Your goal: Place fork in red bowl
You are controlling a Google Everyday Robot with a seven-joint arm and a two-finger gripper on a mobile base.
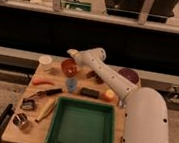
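The red bowl (68, 67), small, round and orange-red, stands at the back of the wooden table (13, 133), left of centre. My gripper (72, 63) is at the end of the white arm (101, 67), right above the bowl and partly covering it. I cannot pick out the fork for certain. A small grey piece (51, 71) lies just left of the bowl. A black-handled utensil (47, 93) lies further forward on the left. The gripper is open and holds nothing.
A purple bowl (128, 74) stands at the back right and a white cup (45, 59) at the back left. An orange item (43, 82), a blue cup (71, 85), a dark block (89, 92) and a yellow item (110, 94) lie mid-table. A green tray (81, 135) fills the front. Metal cups (22, 121) stand front left.
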